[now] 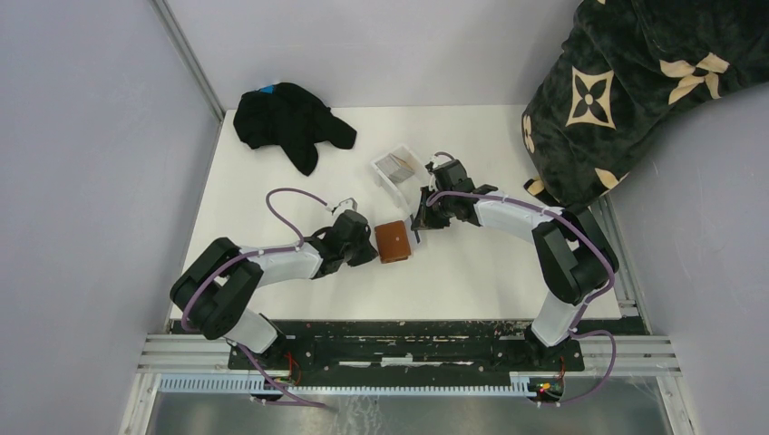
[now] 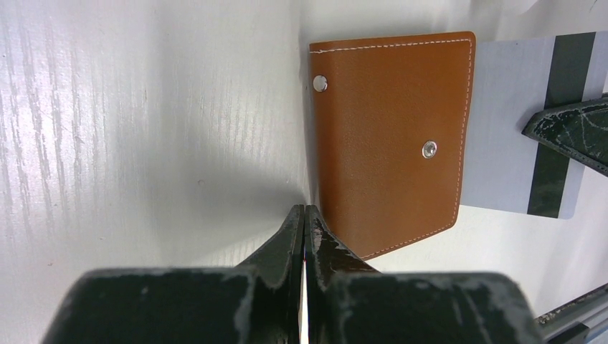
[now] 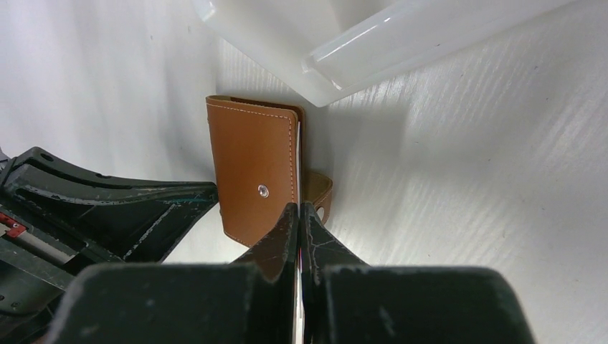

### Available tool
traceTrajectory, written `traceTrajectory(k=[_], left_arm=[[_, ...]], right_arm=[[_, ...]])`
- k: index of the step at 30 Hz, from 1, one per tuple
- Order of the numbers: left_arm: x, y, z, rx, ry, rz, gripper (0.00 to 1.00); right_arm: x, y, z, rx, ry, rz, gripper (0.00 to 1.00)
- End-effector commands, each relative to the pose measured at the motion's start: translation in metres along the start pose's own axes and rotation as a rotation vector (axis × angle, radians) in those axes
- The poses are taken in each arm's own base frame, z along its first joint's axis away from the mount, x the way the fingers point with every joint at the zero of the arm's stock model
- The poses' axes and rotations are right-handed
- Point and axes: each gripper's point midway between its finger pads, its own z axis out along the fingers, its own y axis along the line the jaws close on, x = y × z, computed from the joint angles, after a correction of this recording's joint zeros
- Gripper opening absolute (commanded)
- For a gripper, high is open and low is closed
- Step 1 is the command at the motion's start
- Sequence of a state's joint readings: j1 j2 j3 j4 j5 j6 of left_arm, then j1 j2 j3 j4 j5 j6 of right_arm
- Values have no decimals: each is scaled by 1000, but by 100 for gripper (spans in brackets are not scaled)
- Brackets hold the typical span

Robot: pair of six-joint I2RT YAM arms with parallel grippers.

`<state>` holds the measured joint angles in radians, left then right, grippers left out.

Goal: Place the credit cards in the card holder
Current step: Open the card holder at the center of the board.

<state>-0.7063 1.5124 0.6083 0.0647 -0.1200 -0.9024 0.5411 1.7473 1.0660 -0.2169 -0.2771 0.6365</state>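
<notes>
- card holder (image 1: pixel 393 241): brown leather, on the white tabletop (image 1: pixel 472 272) just below centre of the top view, between the two tools.
- Its stitched face shows one metal snap stud (image 2: pixel 429 149) mid-face and another at the upper left corner in the left wrist view.
- Its snap tab (image 3: pixel 320 195) pokes out on the right side in the right wrist view.
- left tool (image 1: pixel 370 245): fingers together, tips right at the holder's left edge, at the lower left corner in its own camera. Can't tell if they pinch the leather or just butt against it.
- right tool (image 1: pixel 419 222): clamped on a grey credit card (image 2: pixel 505 122) with a dark stripe. Its finger (image 2: pixel 573 132) lies over the card at the right of the left wrist view.
- The card sticks out from behind the holder's right edge in the left wrist view, partly tucked in. In the right wrist view it is edge-on, a thin pale line running from the fingertips into the holder's open edge.
- clear plastic tray (image 1: pixel 385 177): just above the holder in the top view, with a greyish card stack (image 1: pixel 396 163) inside. Its corner fills the top of the right wrist view, close to the holder.
- black garment (image 1: pixel 286 122): upper left of the tabletop, well apart from the holder.
- dark blanket with cream flower pattern (image 1: pixel 626 72): upper right corner, hanging over the tabletop's edge.
</notes>
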Motion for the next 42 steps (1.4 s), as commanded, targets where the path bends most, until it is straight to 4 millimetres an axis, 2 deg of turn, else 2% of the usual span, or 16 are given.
traceTrajectory(k=[1,12,17,42], left_arm=[[-4,-2,4,11,-5,37,4],[1,-1,7,14,13,35,4],[3,0,7,13,18,34,4],[5,1,9,13,28,21,3]], right_arm=[[-9,11,-4,-57,-38,1,1],[1,4,6,-63,-20,31,1],[0,7,6,-79,-26,37,1],[13,-3,11,-73,0,18,1]])
